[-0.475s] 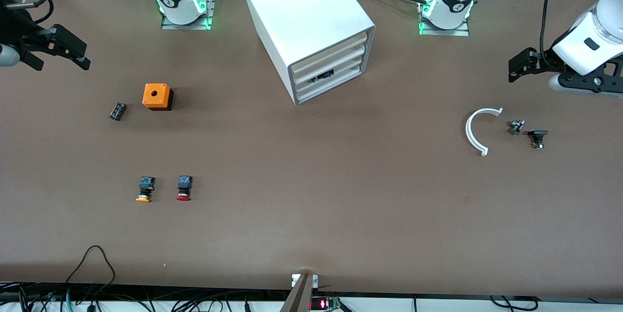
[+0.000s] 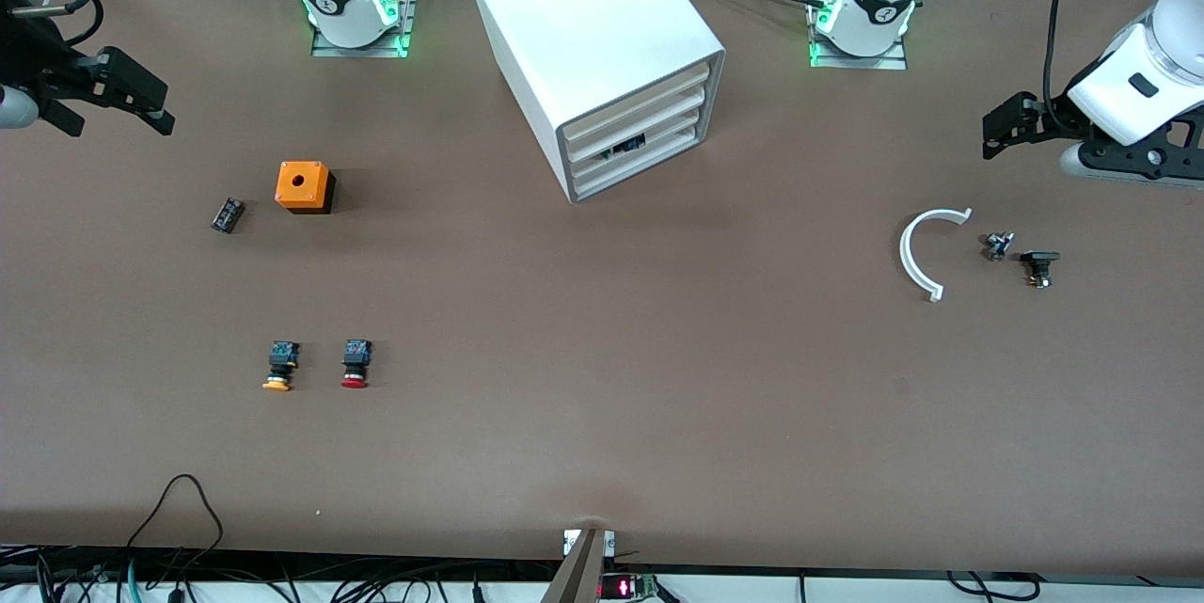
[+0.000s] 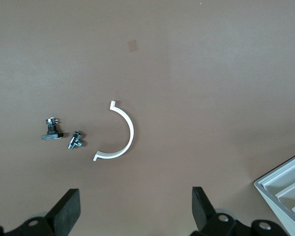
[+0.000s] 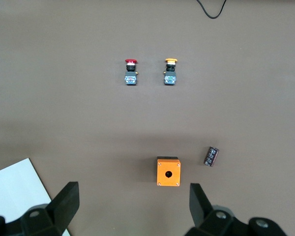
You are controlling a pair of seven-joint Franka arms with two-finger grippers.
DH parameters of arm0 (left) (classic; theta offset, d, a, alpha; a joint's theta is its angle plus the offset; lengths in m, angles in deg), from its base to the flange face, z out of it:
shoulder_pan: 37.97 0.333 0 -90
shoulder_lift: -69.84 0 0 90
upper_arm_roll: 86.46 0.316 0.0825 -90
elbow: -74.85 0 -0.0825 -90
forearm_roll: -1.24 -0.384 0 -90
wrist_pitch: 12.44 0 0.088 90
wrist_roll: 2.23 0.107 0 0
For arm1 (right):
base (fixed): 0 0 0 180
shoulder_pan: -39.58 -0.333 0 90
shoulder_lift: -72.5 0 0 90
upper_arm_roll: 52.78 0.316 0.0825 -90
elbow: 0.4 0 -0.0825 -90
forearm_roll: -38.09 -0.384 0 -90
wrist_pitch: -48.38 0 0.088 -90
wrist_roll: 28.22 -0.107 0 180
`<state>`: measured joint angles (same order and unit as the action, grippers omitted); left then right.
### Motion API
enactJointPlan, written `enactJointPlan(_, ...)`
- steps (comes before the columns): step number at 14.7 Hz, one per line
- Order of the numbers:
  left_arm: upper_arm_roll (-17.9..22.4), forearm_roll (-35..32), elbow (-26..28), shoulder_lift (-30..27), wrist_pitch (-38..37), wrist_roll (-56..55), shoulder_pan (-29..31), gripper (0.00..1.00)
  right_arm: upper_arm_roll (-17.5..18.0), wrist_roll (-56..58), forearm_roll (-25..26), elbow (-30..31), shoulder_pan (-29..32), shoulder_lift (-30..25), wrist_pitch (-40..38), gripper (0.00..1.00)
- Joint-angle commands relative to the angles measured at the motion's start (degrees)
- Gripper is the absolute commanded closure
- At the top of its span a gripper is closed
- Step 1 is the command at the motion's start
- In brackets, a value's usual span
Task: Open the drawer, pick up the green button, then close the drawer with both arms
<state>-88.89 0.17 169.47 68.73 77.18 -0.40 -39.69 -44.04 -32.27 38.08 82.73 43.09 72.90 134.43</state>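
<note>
Cabinet [image 2: 594, 48] sits mid-table near the arm bases, four drawers all shut, fronts angled toward the left arm's end. Third drawer [image 2: 640, 145] down shows a dark gap with something bluish inside; the green button isn't visible anywhere, likely in there, can't confirm.

Left gripper [image 2: 999, 128] hovers over the table's left-arm end above the white curved clip [image 2: 922, 250], fingers [image 3: 69, 209] spread wide, nothing held. Right gripper [image 2: 141, 104] hovers over the right-arm end near the orange box [image 2: 303, 186], fingers [image 4: 66, 201] also wide apart, empty.

Nothing started; step in hand is the reach to open. To do it well: one arm braces the cabinet body so it doesn't slide, the other hooks the drawer's front strip square-on to the angled face and pulls straight along the drawer's axis. Ignore the yellow button [image 2: 279, 366] and red button [image 2: 356, 363].
</note>
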Motion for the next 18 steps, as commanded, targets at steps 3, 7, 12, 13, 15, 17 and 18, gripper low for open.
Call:
enactJointPlan(3, -0.1, 0.9, 0.1, -0.1, -0.8, 1.3, 0.3, 0.0, 0.4, -0.2, 0.1, -0.5, 0.0, 0.1, -2.7, 0.01)
enactJointPlan(7, -0.2, 1.1, 0.0, 0.8, -5.2, 1.4, 0.0, 0.0, 0.1, 4.6, -0.3, -0.3, 0.4, 2.8, -1.2, 0.01)
enactJointPlan(12, -0.3, 2.8, -0.3, 3.4, -8.7, 2.3, -3.0, 0.0, 0.0, 4.8, 0.1, 0.7, 0.3, 9.3, -0.7, 0.01)
enactJointPlan(13, -0.3, 5.3, -0.3, 4.1, -8.7, 3.7, -3.0, 0.0, 0.0, 4.8, 0.1, 0.7, 0.3, 11.0, 1.0, 0.01)
enactJointPlan(15, -0.3, 11.8, -0.2, 5.8, -9.3, 7.2, -2.5, 0.0, 0.0, 4.8, 0.2, 0.7, 0.3, 14.1, 4.0, 0.01)
enactJointPlan(17, -0.3, 17.5, 0.2, 7.3, -9.9, 9.3, -2.3, 0.0, 0.0, 4.6, 0.3, 0.8, 0.3, 17.8, 8.1, 0.01)
enactJointPlan(18, -0.2, 19.5, 0.7, 8.2, -9.9, 10.3, -2.7, 0.0, 0.0, 4.6, 0.4, 0.9, 0.3, 19.4, 10.3, 0.01)
